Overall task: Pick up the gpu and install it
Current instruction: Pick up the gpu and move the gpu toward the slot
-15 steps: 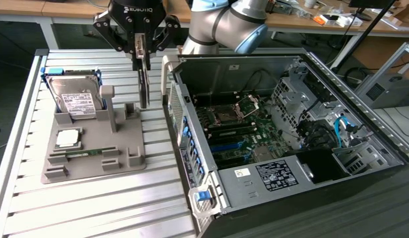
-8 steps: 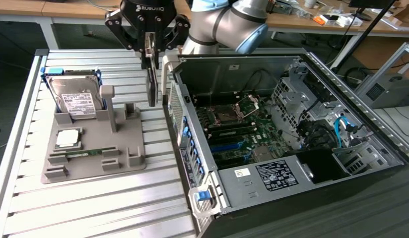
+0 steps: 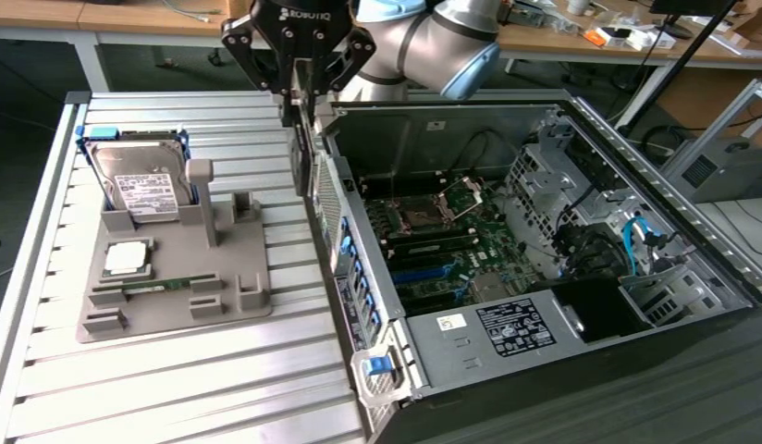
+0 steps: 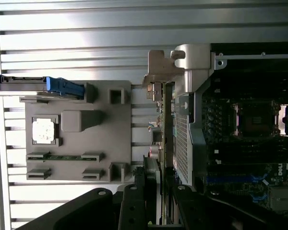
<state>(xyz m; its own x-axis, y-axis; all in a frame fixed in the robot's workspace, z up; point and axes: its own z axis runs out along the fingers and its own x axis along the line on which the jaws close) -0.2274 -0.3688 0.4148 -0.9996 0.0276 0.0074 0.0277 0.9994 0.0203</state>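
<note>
- The open sheet-metal computer case (image 3: pixel 480 129) held a dark motherboard (image 3: pixel 449 254).
- The grey moulded tray (image 3: pixel 239 301) carried an upright hard drive (image 3: pixel 141 180), a square CPU (image 3: pixel 126 257) and a thin memory stick (image 3: pixel 159 287).
- The gripper (image 3: pixel 302 109) was clamped, partly closed, on the gpu (image 3: pixel 306 157), a thin card hanging edge-on at the case's rear wall.

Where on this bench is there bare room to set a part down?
Bare table spans the exterior view's bottom left, past the fixture, plus a narrow strip between fixture and case. Crowded: the case wall facing the fixture, where the claw holds the gpu, and the case's inside.
</note>
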